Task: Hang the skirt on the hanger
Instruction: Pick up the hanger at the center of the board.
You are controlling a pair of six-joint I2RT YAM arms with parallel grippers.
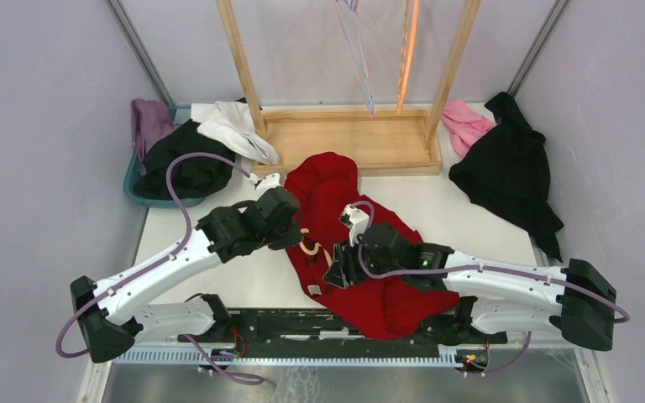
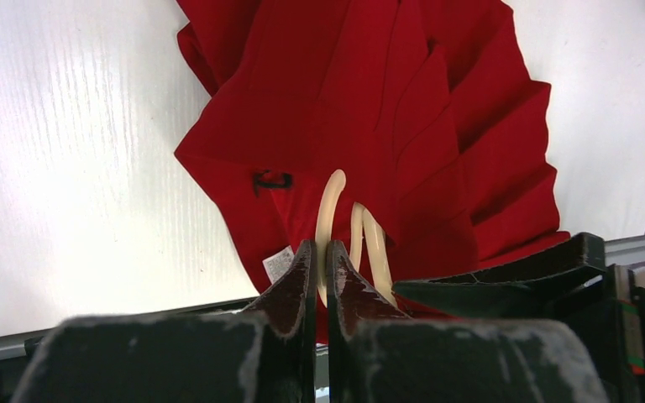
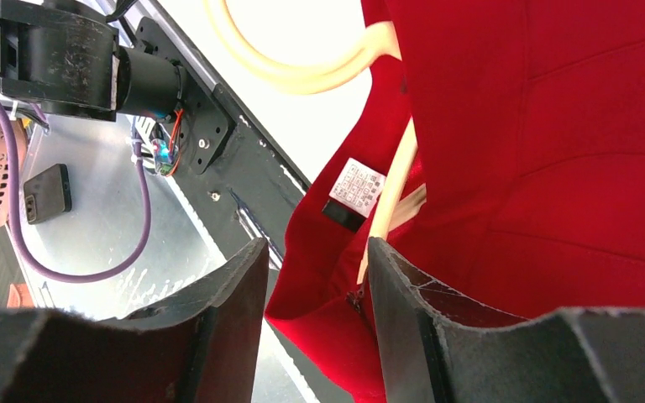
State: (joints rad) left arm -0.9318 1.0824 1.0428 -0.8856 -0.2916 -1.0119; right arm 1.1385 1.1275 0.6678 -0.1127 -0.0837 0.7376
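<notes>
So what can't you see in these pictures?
Hanger: mostly buried under the red skirt, all views.
Label: print too small to read, right wrist view.
Wooden rack: top cut off by the top view's upper edge.
Clothes in the teal bin: piled over each other, top view.

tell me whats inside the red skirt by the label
A cream hanger goes into the red skirt; its curved loops show, with one pinched in the left tool. How far it reaches inside is covered by fabric.

Skirt (image 1: pixel 336 189) was solid red, label (image 2: pixel 279 263) white; hanger (image 2: pixel 329 201) cream; table (image 1: pixel 470 210) white; rack (image 1: pixel 344 138) tan wood; bin (image 1: pixel 131 180) teal; cable (image 3: pixel 148 220) purple.
</notes>
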